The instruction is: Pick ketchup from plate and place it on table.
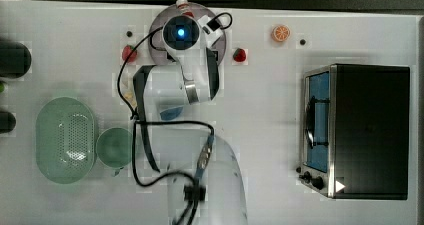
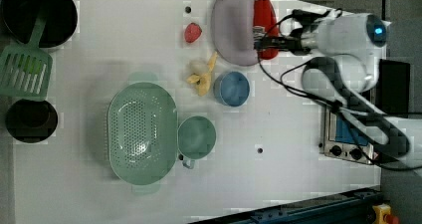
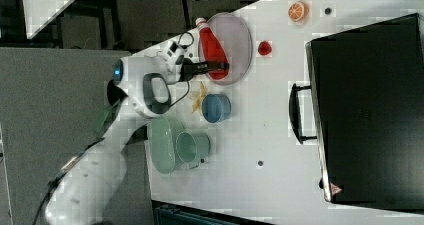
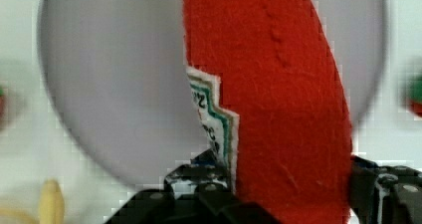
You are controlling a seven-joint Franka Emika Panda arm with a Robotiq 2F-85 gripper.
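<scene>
The ketchup (image 3: 210, 45), a red bottle with a white cap, is held just above the pale lilac plate (image 3: 240, 40) at the far edge of the white table (image 1: 270, 110). My gripper (image 3: 215, 65) is at the bottle's lower body, shut on it, one finger on each side. In the wrist view the dark fingers (image 4: 199, 179) press against the label side and the far side of the ketchup (image 4: 278, 84), with the plate (image 4: 114, 84) behind. In the top view my wrist covers most of the plate (image 1: 157, 25), and the ketchup cap (image 1: 183, 4) pokes out past the rim.
Strawberries (image 1: 129, 53) (image 1: 240, 55) flank the plate. A blue dish (image 2: 232, 88) and a banana (image 2: 201, 77) lie just beside it. A green colander (image 1: 65, 140) and green cup (image 1: 114, 146) stand on the top view's left, a toaster oven (image 1: 360, 130) on its right, an orange slice (image 1: 280, 33) near the far edge.
</scene>
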